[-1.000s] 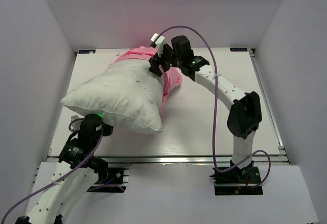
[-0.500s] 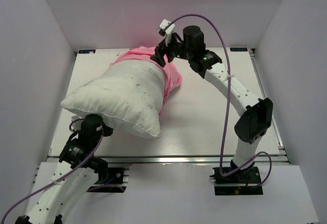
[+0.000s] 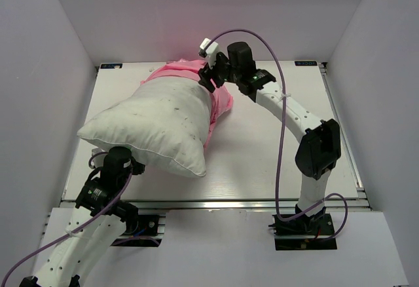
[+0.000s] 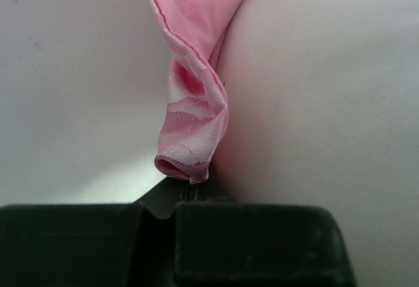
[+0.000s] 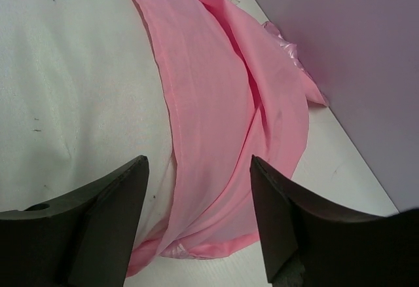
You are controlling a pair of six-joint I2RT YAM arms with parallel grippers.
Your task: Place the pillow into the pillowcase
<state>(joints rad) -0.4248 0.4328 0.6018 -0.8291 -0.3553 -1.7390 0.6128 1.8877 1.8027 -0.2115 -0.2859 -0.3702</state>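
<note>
Left gripper [image 4: 190, 192]: jaws together, clamped on a rolled fold of the pillowcase [image 4: 193, 136]. It looks like a hem corner, though the view is too close to be sure. Above and beyond that hand lies the pillow [image 3: 157, 123], mostly uncovered, with only its far end in pink. Right gripper [image 5: 198, 169]: jaws apart, holding nothing, poised over the hem there. We judge the satin limp and slippery, the pillow light and squashy. Best hold: the doubled hem edge just below the right fingers.
</note>
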